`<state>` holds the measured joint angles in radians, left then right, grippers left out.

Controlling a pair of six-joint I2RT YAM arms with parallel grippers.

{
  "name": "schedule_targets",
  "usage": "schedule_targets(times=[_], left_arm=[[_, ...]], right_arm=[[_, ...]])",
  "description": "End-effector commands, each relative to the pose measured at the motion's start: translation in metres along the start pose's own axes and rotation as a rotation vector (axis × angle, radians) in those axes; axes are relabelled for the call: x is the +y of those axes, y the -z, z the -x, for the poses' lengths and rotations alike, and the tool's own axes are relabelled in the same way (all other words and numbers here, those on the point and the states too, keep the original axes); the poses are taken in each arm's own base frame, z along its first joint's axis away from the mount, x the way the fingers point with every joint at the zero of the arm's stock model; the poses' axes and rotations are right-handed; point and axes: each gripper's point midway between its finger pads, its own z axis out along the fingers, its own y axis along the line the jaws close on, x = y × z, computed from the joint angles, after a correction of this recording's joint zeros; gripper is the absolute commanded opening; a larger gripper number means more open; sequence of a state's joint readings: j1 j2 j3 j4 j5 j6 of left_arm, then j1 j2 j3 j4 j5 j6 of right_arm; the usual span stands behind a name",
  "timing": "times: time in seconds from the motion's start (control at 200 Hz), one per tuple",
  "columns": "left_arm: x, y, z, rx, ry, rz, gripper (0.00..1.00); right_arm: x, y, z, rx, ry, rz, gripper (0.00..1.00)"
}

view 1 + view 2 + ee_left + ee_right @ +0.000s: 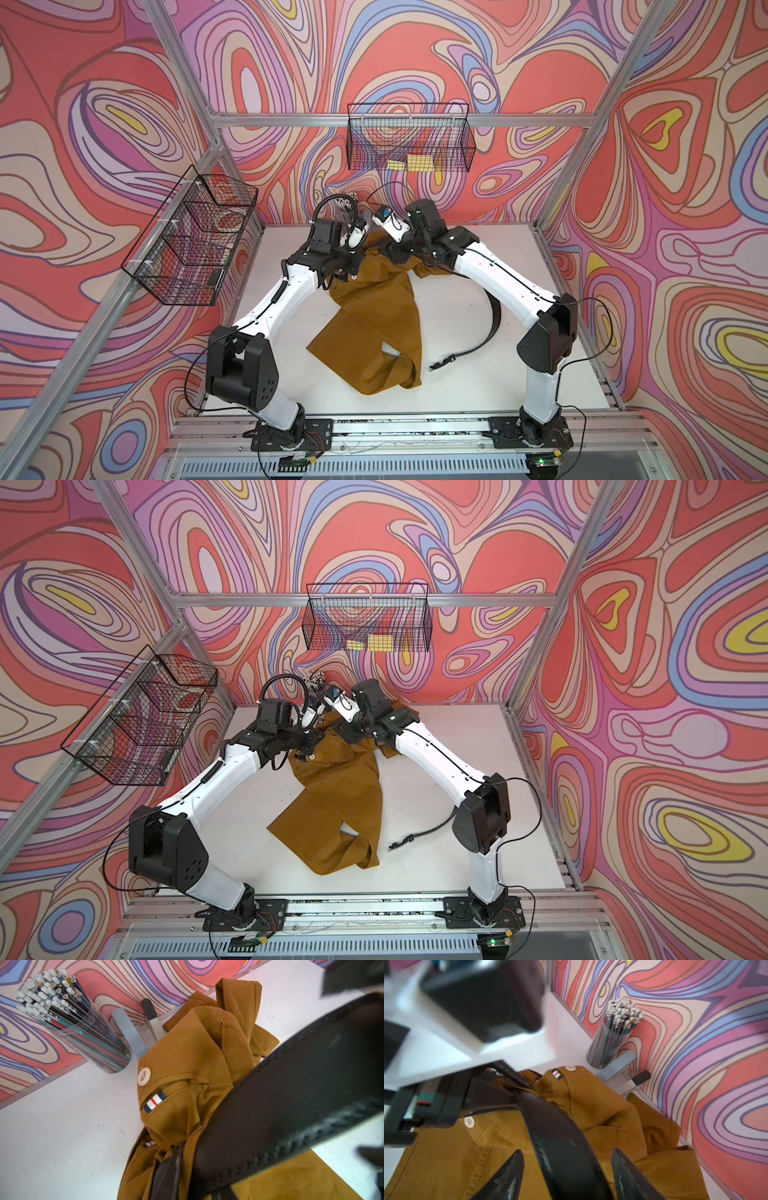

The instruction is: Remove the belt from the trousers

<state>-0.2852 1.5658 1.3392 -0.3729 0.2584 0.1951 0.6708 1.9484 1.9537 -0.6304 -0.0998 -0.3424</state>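
The mustard trousers lie crumpled on the white table, waist toward the back wall. The black belt trails from the waist under the right arm, and its buckle end rests on the table. My left gripper is shut on waistband cloth beside the pale button. My right gripper is open. Its fingers stand on either side of the belt with gaps, not clamping it. In the left wrist view the belt crosses close and blurred.
A clear cup of pencils stands by the back wall, next to a metal spatula and a knife, all touching or near the waist. Wire baskets hang on the back wall and the left wall.
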Motion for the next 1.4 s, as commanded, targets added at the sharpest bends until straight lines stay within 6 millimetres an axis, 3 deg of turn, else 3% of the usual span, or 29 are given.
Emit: schedule_targets(times=[0.0, 0.095, 0.205, 0.245, 0.31, 0.361, 0.501, 0.646, 0.751, 0.776, 0.841, 0.891, 1.142, 1.222, 1.392], left_arm=[[-0.011, 0.031, 0.041, -0.138, -0.025, -0.033, 0.02], [-0.013, 0.033, 0.043, -0.144, -0.023, -0.041, 0.01], [-0.015, 0.036, 0.047, -0.158, -0.019, -0.054, 0.01], [-0.016, 0.037, 0.047, -0.162, -0.019, -0.058, 0.01], [-0.017, 0.037, 0.046, -0.162, -0.014, -0.064, 0.02], [-0.018, 0.037, 0.044, -0.162, -0.015, -0.065, 0.02], [-0.017, 0.033, 0.035, -0.145, -0.012, -0.060, 0.03], [-0.014, 0.023, 0.020, -0.110, -0.007, -0.043, 0.05], [-0.008, 0.009, 0.000, -0.053, 0.013, -0.016, 0.21], [-0.006, 0.006, -0.005, -0.035, 0.019, -0.008, 0.25], [-0.001, -0.003, -0.018, 0.005, 0.037, 0.012, 0.39], [0.004, -0.009, -0.027, 0.034, 0.056, 0.029, 0.45], [0.033, -0.035, -0.064, 0.146, 0.202, 0.086, 0.47], [0.047, -0.037, -0.074, 0.175, 0.236, 0.133, 0.48], [0.073, -0.028, -0.086, 0.201, 0.253, 0.243, 0.72]], right_arm=[[-0.007, 0.007, 0.010, 0.005, 0.070, -0.053, 0.70], [-0.006, -0.006, 0.000, 0.064, 0.101, -0.097, 0.70], [-0.024, -0.017, -0.010, 0.134, 0.111, -0.227, 0.61], [-0.035, -0.017, -0.010, 0.140, 0.102, -0.291, 0.48], [-0.054, -0.010, -0.003, 0.127, 0.083, -0.406, 0.16], [-0.066, -0.002, 0.005, 0.099, 0.065, -0.480, 0.00], [-0.087, 0.036, 0.044, -0.050, 0.002, -0.593, 0.00], [-0.106, 0.097, 0.087, -0.265, -0.098, -0.675, 0.00], [-0.131, 0.149, 0.101, -0.413, -0.238, -0.696, 0.00], [-0.136, 0.173, 0.107, -0.469, -0.275, -0.700, 0.00], [-0.148, 0.206, 0.111, -0.548, -0.328, -0.711, 0.00], [-0.153, 0.229, 0.115, -0.594, -0.348, -0.721, 0.00], [-0.172, 0.312, 0.122, -0.741, -0.438, -0.722, 0.00], [-0.181, 0.330, 0.125, -0.742, -0.434, -0.727, 0.00], [-0.219, 0.344, 0.115, -0.696, -0.442, -0.770, 0.00]])
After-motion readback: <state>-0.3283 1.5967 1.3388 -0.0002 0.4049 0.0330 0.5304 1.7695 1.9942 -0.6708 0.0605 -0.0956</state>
